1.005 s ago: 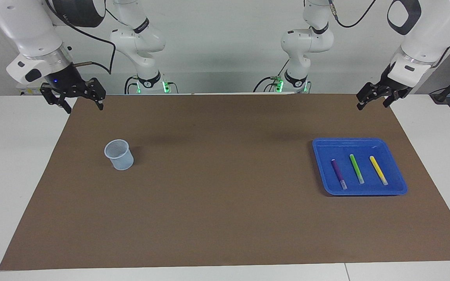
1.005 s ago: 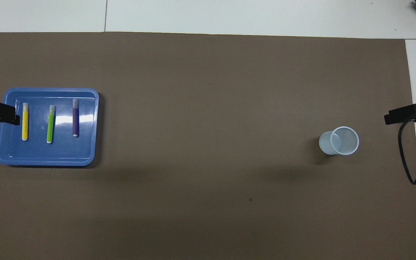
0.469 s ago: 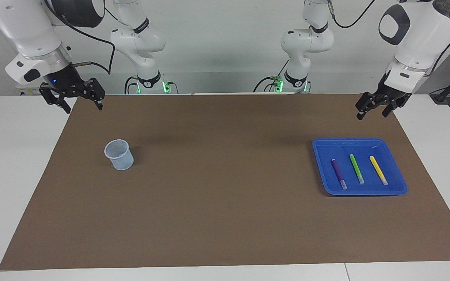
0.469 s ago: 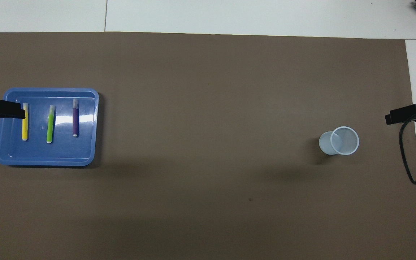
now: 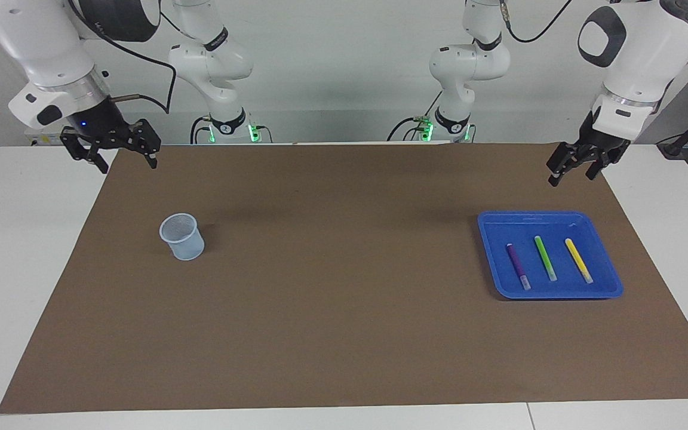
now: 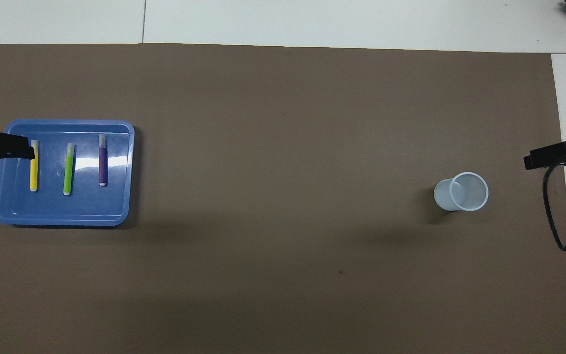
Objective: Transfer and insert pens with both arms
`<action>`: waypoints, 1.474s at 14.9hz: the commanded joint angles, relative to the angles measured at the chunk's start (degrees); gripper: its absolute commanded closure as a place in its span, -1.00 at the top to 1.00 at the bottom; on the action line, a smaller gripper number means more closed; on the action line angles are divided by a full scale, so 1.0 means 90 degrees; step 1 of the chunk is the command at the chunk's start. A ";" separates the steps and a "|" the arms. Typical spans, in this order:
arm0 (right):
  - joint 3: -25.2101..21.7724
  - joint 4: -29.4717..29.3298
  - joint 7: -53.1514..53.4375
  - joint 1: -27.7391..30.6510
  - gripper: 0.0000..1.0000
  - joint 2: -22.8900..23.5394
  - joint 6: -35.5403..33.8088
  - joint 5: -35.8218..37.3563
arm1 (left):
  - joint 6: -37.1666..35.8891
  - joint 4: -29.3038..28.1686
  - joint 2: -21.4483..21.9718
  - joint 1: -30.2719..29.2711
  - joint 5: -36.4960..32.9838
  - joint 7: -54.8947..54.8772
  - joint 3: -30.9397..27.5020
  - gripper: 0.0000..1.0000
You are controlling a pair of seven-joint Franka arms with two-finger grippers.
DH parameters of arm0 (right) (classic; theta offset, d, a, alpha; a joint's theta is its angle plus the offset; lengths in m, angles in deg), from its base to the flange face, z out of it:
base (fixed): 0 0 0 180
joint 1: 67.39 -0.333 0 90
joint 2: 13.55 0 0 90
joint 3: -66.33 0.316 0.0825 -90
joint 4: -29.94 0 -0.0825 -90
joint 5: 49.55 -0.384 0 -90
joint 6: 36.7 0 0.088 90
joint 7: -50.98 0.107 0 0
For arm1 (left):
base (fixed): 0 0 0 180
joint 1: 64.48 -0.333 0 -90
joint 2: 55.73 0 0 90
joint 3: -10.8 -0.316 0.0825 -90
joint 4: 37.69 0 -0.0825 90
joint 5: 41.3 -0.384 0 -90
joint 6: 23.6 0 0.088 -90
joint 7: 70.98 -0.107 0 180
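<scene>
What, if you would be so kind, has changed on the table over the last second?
The left arm has swung in toward the blue tray: seen from above, the left gripper now covers the cap end of the yellow pen, though it is raised, open and holding nothing. The right gripper waits, open, at its end of the table. The green pen, purple pen and mesh cup have not moved.

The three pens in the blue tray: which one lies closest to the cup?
The purple pen. It lies at the tray's edge toward the cup; the green pen is in the middle, the yellow pen farthest.
</scene>
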 commanded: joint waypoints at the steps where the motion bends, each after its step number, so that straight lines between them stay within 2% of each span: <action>1: 0.0007 -0.0026 -0.0019 0.0018 1.00 0.0006 -0.0011 0.0120 | 0.0568 -0.0185 -0.0383 0.0157 -0.0008 0.0099 -0.0023 1.00; 12: -0.0003 -0.0026 -0.0028 0.0058 1.00 -0.0014 -0.0011 0.0130 | 0.2081 -0.0301 -0.2356 -0.0067 -0.0018 -0.0399 -0.0013 1.00; 16: 0.0065 0.0052 0.0010 -0.0040 1.00 -0.0062 -0.0109 0.0033 | 0.2784 -0.0760 -0.2533 -0.0106 -0.0008 -0.0341 -0.0013 1.00; 18: 0.0221 0.0100 0.0330 -0.0214 1.00 -0.0092 -0.0109 -0.0065 | 0.2815 -0.0849 -0.2543 -0.0057 -0.0008 -0.0205 -0.0013 1.00; 22: 0.0242 0.0198 0.1249 -0.0723 1.00 -0.0121 -0.0099 -0.0816 | 0.3136 -0.1004 -0.2572 0.0109 -0.0008 0.0341 -0.0013 0.89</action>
